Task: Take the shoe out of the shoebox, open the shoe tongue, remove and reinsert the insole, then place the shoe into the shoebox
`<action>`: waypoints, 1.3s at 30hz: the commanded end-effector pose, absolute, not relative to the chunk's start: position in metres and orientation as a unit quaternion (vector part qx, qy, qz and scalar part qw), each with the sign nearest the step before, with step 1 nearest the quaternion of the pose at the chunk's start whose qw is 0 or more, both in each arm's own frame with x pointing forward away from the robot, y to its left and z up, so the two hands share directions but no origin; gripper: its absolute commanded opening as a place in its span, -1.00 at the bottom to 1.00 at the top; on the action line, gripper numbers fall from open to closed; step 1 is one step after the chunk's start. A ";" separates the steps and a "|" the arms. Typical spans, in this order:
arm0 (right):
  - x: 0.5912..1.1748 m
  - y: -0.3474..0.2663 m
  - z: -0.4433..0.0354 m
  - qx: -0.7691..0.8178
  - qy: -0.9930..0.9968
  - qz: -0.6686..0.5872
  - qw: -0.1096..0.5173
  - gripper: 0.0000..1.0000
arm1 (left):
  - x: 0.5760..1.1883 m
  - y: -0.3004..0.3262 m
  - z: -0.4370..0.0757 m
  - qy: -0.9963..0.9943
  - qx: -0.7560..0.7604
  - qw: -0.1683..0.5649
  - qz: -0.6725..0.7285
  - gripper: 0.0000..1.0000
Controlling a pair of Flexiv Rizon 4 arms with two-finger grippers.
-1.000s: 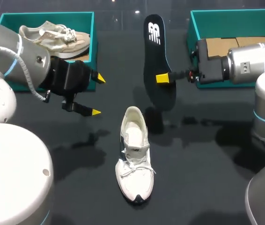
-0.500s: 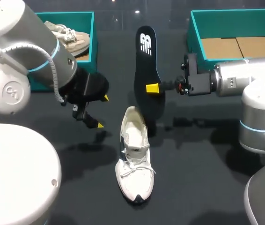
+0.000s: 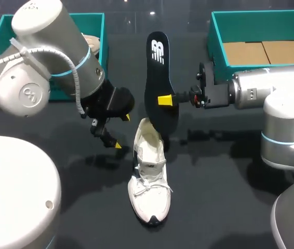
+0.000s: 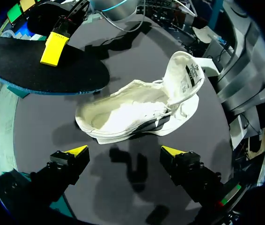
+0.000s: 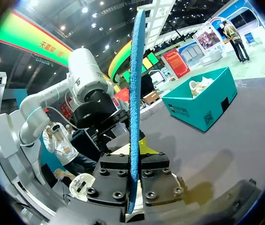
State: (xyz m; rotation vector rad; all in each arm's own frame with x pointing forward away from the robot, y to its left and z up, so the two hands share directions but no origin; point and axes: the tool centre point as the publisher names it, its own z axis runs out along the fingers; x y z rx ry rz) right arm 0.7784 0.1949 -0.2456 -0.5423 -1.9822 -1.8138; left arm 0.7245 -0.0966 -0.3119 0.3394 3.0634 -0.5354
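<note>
My right gripper (image 3: pixel 163 100) clamps the insole (image 3: pixel 156 67) at the shoe's (image 3: pixel 148 176) 12 o'clock. My left gripper (image 3: pixel 122 132) hangs, jaws spread, at its 10. Left shoebox (image 3: pixel 103 36) sits at 11, right shoebox (image 3: pixel 214 36) at 1.

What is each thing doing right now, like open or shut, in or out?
White shoe: on its sole on the table, tongue lifted open, insole out.
Insole: out of the shoe, held up, lower end near the heel.
Right pincer: shut on the insole.
Left pincer: open, holding nothing, beside the shoe.
Left shoebox: open on top, beige shoe inside.
Right shoebox: open on top, cardboard floor showing.
</note>
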 end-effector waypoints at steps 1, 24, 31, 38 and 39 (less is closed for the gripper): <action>0.784 0.208 -0.253 -0.186 -0.708 -0.651 0.199 -1.00 | 0.730 -0.095 -0.320 0.979 0.100 0.005 -0.177 1.00; 0.775 0.225 -0.261 -0.162 -0.695 -0.669 0.207 -1.00 | 0.717 -0.089 -0.353 0.978 0.041 0.008 -0.202 1.00; 0.775 0.225 -0.261 -0.162 -0.695 -0.669 0.207 -1.00 | 0.714 -0.095 -0.359 0.977 0.038 0.009 -0.211 1.00; 0.775 0.234 -0.268 -0.166 -0.695 -0.670 0.203 -1.00 | 0.717 -0.099 -0.365 0.978 0.035 0.009 -0.206 1.00; 0.775 0.234 -0.269 -0.165 -0.694 -0.671 0.202 -1.00 | 0.717 -0.099 -0.365 0.978 0.035 0.009 -0.206 1.00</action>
